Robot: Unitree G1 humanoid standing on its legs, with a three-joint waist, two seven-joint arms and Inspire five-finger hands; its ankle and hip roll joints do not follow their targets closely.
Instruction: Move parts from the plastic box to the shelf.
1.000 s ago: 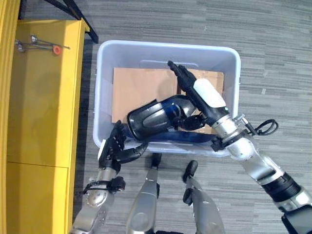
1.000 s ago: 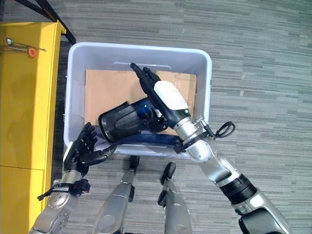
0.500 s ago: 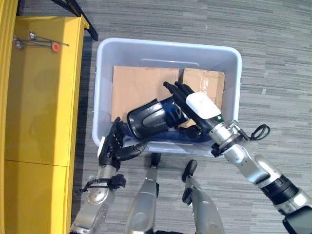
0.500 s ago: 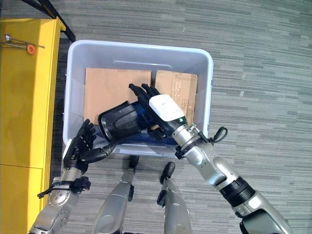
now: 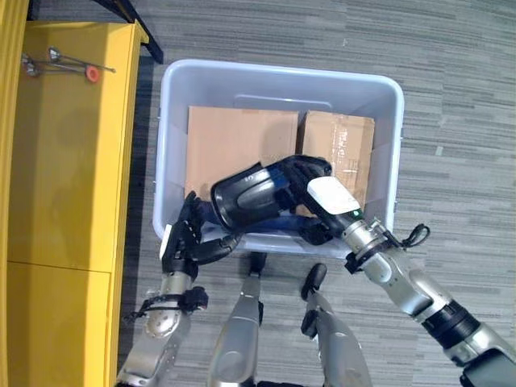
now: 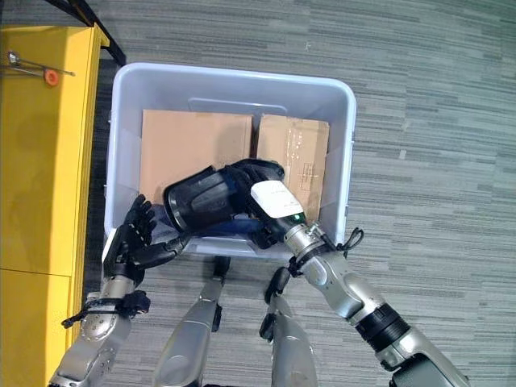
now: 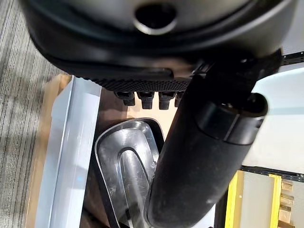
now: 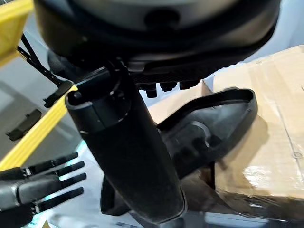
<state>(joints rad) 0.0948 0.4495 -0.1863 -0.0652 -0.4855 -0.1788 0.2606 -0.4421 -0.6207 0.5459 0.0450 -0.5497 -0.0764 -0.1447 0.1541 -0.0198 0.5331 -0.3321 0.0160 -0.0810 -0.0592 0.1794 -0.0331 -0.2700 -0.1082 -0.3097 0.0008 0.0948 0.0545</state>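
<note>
A large black hollow part (image 5: 250,197) lies tilted in the pale plastic box (image 5: 282,74), over a dark blue piece (image 5: 278,223) by the near wall. My right hand (image 5: 329,196), with its white cover, has its fingers open over the part's right end; the part (image 8: 213,133) shows past its thumb. Open with spread fingers, my left hand (image 5: 184,242) is at the box's near left corner, just short of the part's open mouth (image 7: 126,166). The yellow shelf (image 5: 72,145) stands to the left of the box.
Two flat cardboard boxes (image 5: 234,137) (image 5: 343,145) cover the box's floor. A metal tool with a red tip (image 5: 60,66) lies at the shelf's far end. Grey carpet surrounds the box.
My right hand came down from above the part, drew back toward me and brought its open fingers over the part's right end. The left hand has barely moved.
</note>
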